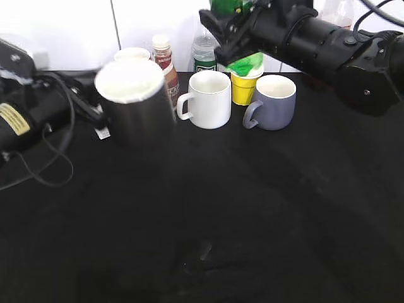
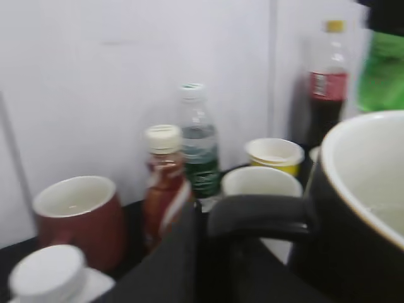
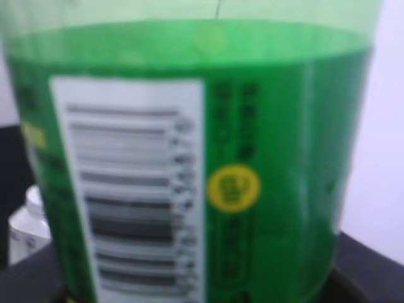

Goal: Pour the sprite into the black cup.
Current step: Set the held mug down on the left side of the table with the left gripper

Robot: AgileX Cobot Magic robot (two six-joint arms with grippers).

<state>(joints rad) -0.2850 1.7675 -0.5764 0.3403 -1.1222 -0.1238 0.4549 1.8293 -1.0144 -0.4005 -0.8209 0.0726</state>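
The sprite point(image 1: 246, 63) hangs clamped in the right tool point(image 1: 235, 38), raised above the yellow cup point(image 1: 246, 87) at the back of the surface point(image 1: 252, 208), apparently upright. The left tool point(image 1: 95, 110) pinches the black cup point(image 1: 134, 104) by its handle, lifted with its mouth upward, seemingly ready to receive.

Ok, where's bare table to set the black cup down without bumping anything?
The whole near half of the table, in front of the white mug and grey mug, is bare. The back row is crowded: bottles, the yellow cup and the sprite held above it. The black cup hangs left.
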